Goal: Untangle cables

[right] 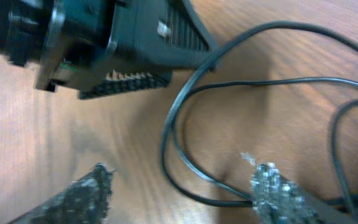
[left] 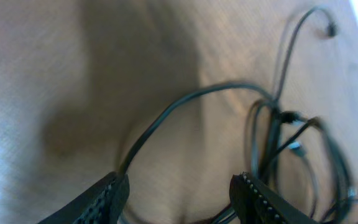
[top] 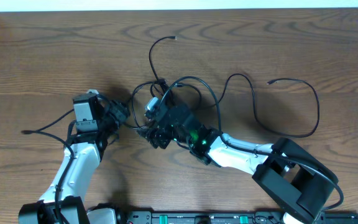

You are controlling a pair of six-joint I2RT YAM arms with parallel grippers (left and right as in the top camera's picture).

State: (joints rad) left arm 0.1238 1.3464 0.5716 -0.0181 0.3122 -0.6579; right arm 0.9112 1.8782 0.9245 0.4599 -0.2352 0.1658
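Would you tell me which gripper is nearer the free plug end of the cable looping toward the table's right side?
Right. The right gripper is at the central tangle, left of the plug end; the left gripper is even farther left.

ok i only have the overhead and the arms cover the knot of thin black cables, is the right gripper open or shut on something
observer: Open. The right wrist view shows the right gripper with its fingers wide apart and nothing clamped.
operator: anything between them
observer: Yes, a loop of thin black cable lies on the brown wooden table between the fingers and runs up to one fingertip.
operator: and the left one
observer: In its wrist view the left gripper is also open. A thin black cord arcs from beside one finger toward the tangle.
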